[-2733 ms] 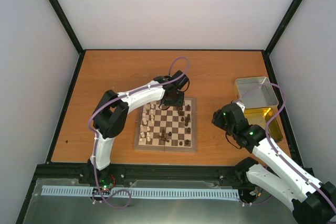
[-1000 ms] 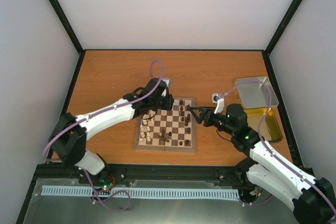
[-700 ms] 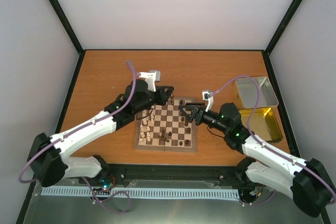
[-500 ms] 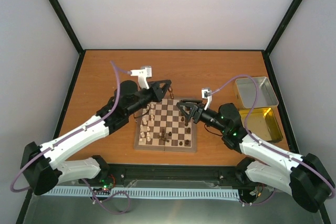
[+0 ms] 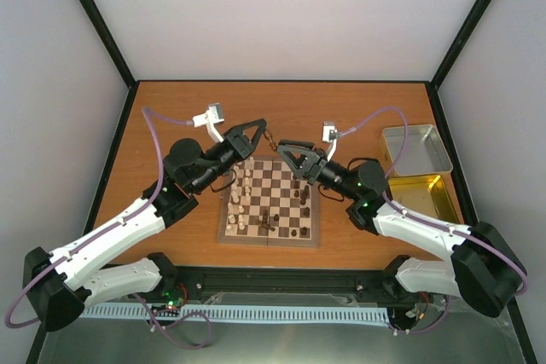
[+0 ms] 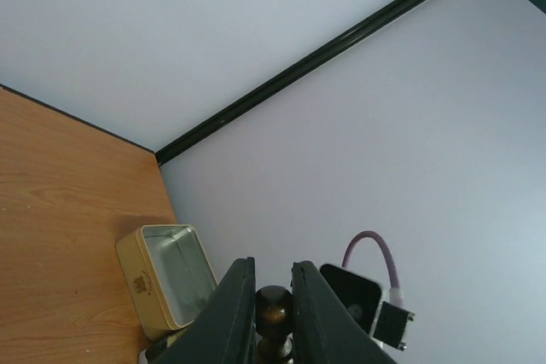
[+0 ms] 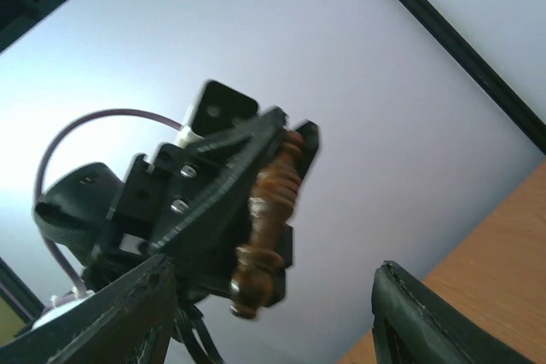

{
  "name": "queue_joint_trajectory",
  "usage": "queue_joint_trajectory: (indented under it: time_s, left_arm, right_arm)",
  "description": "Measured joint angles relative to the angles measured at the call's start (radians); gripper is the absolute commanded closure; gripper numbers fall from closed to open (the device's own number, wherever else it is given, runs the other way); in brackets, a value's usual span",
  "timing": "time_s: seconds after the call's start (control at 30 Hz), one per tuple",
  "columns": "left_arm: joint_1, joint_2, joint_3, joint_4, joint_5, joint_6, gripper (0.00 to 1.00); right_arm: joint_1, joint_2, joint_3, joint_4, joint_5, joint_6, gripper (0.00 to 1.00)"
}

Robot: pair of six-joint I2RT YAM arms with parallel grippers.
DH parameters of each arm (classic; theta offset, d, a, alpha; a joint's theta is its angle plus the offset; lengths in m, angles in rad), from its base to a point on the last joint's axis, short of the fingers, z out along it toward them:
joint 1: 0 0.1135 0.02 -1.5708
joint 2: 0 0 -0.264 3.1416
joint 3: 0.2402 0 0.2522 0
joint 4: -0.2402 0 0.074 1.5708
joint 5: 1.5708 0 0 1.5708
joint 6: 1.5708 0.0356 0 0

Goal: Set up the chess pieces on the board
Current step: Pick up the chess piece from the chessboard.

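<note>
The board (image 5: 227,229) lies mid-table, with dark brown chess pieces (image 5: 301,195) mostly on its right half. My left gripper (image 5: 261,130) is raised above the board's far edge, pointing right, shut on a dark brown piece (image 5: 270,135). The left wrist view shows that piece's round head (image 6: 274,306) pinched between the fingers (image 6: 239,313). My right gripper (image 5: 284,153) faces it from the right, open and empty, its tips just short of the piece. In the right wrist view the held piece (image 7: 269,210) hangs beyond my spread fingers (image 7: 141,317).
Cream-white chessmen (image 5: 241,202) stand along the board's left columns. A silver metal tray (image 5: 416,149) and a yellow one (image 5: 425,198) sit at the right of the table. The left wrist view shows the silver tray (image 6: 166,287) below, by the wall.
Both arms rose and swung toward each other over the board's far edge. The left gripper carried the dark piece up. The right gripper came in from the right, still open.
</note>
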Motion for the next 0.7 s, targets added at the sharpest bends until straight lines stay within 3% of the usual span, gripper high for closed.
queue_joint_trajectory:
  time_s: [0.43, 0.7]
  left_arm:
    - [0.000, -0.002, -0.007, 0.013, 0.000, -0.026, 0.99]
    - [0.000, -0.002, -0.008, 0.024, -0.001, -0.026, 0.99]
  right_arm:
    - [0.012, 0.006, 0.081, -0.102, -0.003, 0.003, 0.54]
    - [0.026, 0.003, 0.081, -0.174, -0.012, -0.027, 0.72]
